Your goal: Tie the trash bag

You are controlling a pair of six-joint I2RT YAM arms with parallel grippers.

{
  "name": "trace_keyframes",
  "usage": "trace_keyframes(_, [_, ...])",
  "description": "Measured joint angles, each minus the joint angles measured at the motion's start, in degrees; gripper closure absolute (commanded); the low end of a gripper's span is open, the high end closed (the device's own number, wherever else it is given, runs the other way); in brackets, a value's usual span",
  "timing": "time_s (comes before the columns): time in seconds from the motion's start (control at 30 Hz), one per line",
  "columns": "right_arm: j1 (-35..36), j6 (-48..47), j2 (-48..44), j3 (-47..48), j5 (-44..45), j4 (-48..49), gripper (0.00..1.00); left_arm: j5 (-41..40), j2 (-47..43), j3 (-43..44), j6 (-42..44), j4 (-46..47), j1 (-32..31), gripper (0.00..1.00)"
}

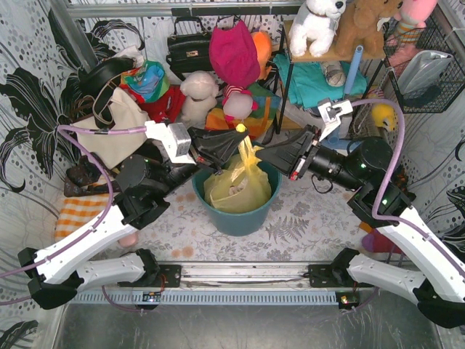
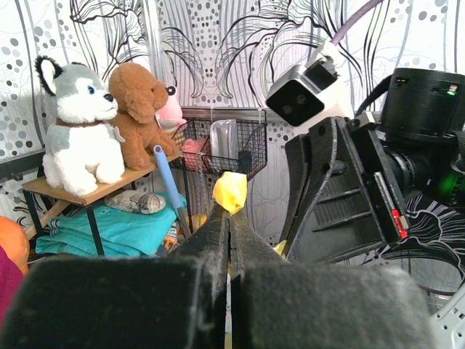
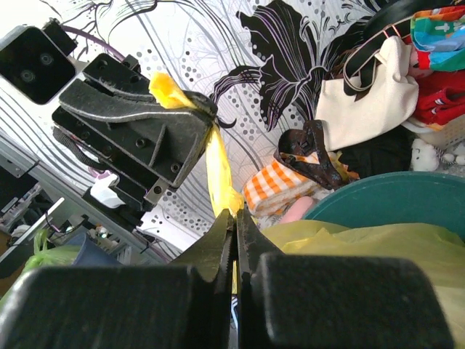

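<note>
The trash bag (image 1: 236, 190) is sitting inside the teal bin (image 1: 236, 222) at mid-table btwn the two arms, its top gathered and drawn up into a thin yellow neck above the rim.

The left gripper (image 1: 234, 142) is reaching in from the left w/ fingers pressed tight together on that neck. A short yellow tail (image 2: 229, 190) is poking out past its tips in the left wrist view. The right gripper (image 1: 261, 154) is coming in from the opposite side, jaws likewise clamped shut on yellow plastic. In its own wrist view the film is entering right at its fingertips (image 3: 231, 218).

Key relation: a taut strand (image 3: 218, 163) is running btwn the two grips, and its long axis is steeply upright, leaning toward the left arm. The left grip is sitting at the upper end near the tail, the right grip at the lower end, just above the bag's bulging body (image 3: 363, 247) and so nearer the bin. The two sets of tips are facing each other, very close but not touching.

Can't tell whether both are pinching one twisted neck or two separate ears of the bag. Judging by this, prob. the next move is hinging on passing the upper end round the lower one. There's little slack, so the thin film could tear or the tail slip out
</note>
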Motion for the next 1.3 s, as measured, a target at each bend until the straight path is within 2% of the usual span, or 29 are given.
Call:
trace_keyframes(0.4, [0.0,0.3,-3.7,-2.2,6.7,0.4,1.00,-2.7,-1.1,-1.7,0.2,0.0,0.0,1.00])
trace_keyframes(0.63, [0.0,0.7,-0.4,-2.2,1.6,4.3,1.00,-5.2,-2.6,-2.6,0.6,0.1,0.0,1.00])
trace_keyframes(0.8, [1.5,0.8,1.9,-2.2,-0.5,2.5,1.00,-6.5,-2.5,-2.6,1.2,0.0,0.0,1.00])
trace_keyframes(1.03, [7.5,-0.3,2.5,-0.6,2.0,-2.0,1.00,-7.3,-2.3,-2.6,1.6,0.0,0.0,1.00])
trace_keyframes(1.3, [19.4,-4.0,5.0,2.7,16.0,-7.6,1.00,-7.9,-1.8,-2.6,1.8,-0.3,0.0,1.00])
